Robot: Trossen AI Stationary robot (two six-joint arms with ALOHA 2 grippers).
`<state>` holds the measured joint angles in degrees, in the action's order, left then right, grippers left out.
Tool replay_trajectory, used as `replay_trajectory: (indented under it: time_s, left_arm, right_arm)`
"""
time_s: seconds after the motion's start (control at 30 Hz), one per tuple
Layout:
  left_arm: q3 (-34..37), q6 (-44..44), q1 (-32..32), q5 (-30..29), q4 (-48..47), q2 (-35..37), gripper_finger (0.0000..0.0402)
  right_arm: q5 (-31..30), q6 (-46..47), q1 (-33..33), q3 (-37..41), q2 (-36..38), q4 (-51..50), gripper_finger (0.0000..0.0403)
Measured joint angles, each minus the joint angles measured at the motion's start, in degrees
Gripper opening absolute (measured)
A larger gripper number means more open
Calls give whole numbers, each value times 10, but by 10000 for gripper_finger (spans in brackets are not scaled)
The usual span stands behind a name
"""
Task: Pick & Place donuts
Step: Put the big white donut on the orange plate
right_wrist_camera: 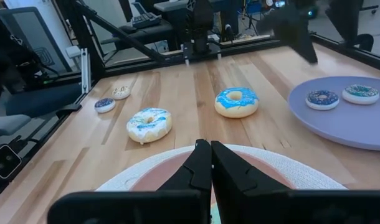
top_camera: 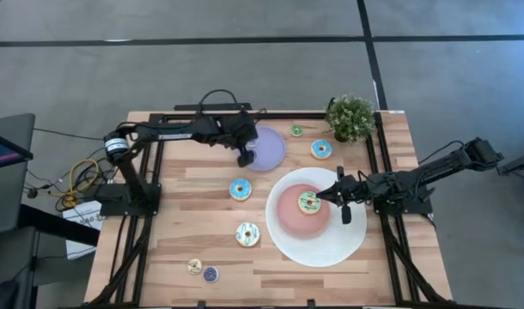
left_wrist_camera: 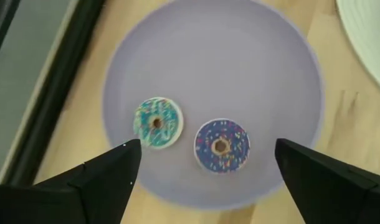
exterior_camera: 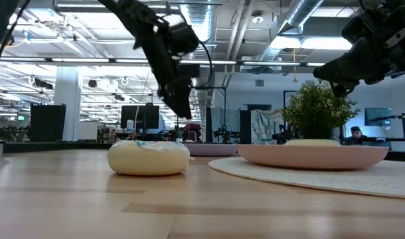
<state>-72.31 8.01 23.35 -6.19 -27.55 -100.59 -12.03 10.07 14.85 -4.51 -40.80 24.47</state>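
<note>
Left gripper (top_camera: 244, 160) hangs over the lavender plate (top_camera: 271, 144), fingers spread wide and empty; two tiny donuts, a teal one (left_wrist_camera: 157, 122) and a purple one (left_wrist_camera: 222, 145), lie flat on the plate between its fingertips. Right gripper (top_camera: 344, 199), fingers pressed together holding nothing, hovers just beside the yellow-green striped donut (top_camera: 309, 202), flat on the pink plate on the big white mat.

Two tiny sprinkled donuts, one teal-and-white (left_wrist_camera: 157, 122) and one deep purple (left_wrist_camera: 222, 145), on a lavender plate (left_wrist_camera: 240, 56); a blue-iced donut (right_wrist_camera: 236, 102) and a cream, blue-flecked donut (right_wrist_camera: 149, 124) on the pale wood table (right_wrist_camera: 177, 93).
</note>
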Motion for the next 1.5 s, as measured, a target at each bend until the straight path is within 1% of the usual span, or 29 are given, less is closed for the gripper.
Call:
replay_trajectory:
  time_s: [0.07,0.17,0.23,0.4,0.57,0.63,0.77,0.87,1.03,1.1,1.17,1.27,1.43,1.5]
  left_arm:
    - [0,-18,-4,-2,-21,24,356]
    - [0,-55,-16,0,-77,64,348]
    - [14,-75,-30,3,-103,98,343]
    - [115,-130,-86,-3,-86,194,335]
    - [241,-208,-150,-27,-12,299,334]
    - [282,-225,-173,-33,10,336,334]
    - [338,-253,-209,-37,16,395,334]
    - [366,-262,-237,-63,15,428,334]
    - [396,-273,-267,-147,12,459,334]
    - [403,-273,-275,-156,14,462,334]
    - [414,-262,-284,-151,19,462,334]
    - [444,-260,-303,-154,38,462,334]
    - [510,-270,-307,-227,78,462,334]
    - [527,-264,-302,-253,72,462,334]
  right_arm:
    - [0,0,0,0,0,0,0]
    - [0,0,0,0,0,0,0]
    - [0,0,0,0,0,0,0]
    - [0,0,0,0,0,0,0]
    - [0,0,0,0,0,0,0]
    - [0,0,0,0,0,0,0]
    - [0,0,0,0,0,0,0]
    - [0,0,0,0,0,0,0]
    - [0,0,0,0,0,0,0]
    - [0,0,0,0,0,0,0]
    - [0,0,0,0,0,0,0]
    - [0,0,0,0,0,0,0]
    - [-4,0,0,0,-2,8,0]
    - [-24,0,0,0,-8,27,0]
